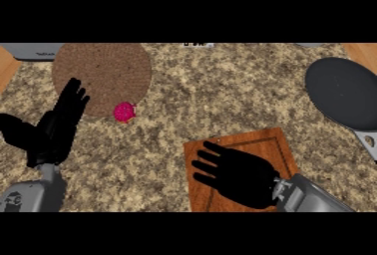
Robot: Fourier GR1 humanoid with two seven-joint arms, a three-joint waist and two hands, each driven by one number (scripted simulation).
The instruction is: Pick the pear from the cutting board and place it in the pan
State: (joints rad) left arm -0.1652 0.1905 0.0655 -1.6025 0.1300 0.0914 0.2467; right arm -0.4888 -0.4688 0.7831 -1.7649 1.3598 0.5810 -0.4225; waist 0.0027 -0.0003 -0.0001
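- Head view: a speckled surface (pixel 221 94) carries a wooden board (pixel 254 142) near its front edge, right of the middle.
- The right hand (pixel 239 174) lies flat over the board, covering much of its left and middle part; its fingers (pixel 213 149) are straight and spread wide, pointing towards the left and far side, holding nothing that shows.
- The pear cannot be made out anywhere; if it is on the board, the right hand hides it.
- The dark pan (pixel 346 97) sits at the right edge of the surface, towards the far side, with its pale handle (pixel 368 142) running towards the front. Nothing shows inside it.
- A round woven mat (pixel 99 72) lies at the far left of the surface.
- A small pink-red thing (pixel 124 112) rests at the mat's front-right rim, touching or just overlapping it.
- The left hand (pixel 55 129) shows near the left edge, fingers straight and up, open, overlapping the mat's left side in the view.
- A grey thing (pixel 33 50) sits at the far left corner, cut off by the view.
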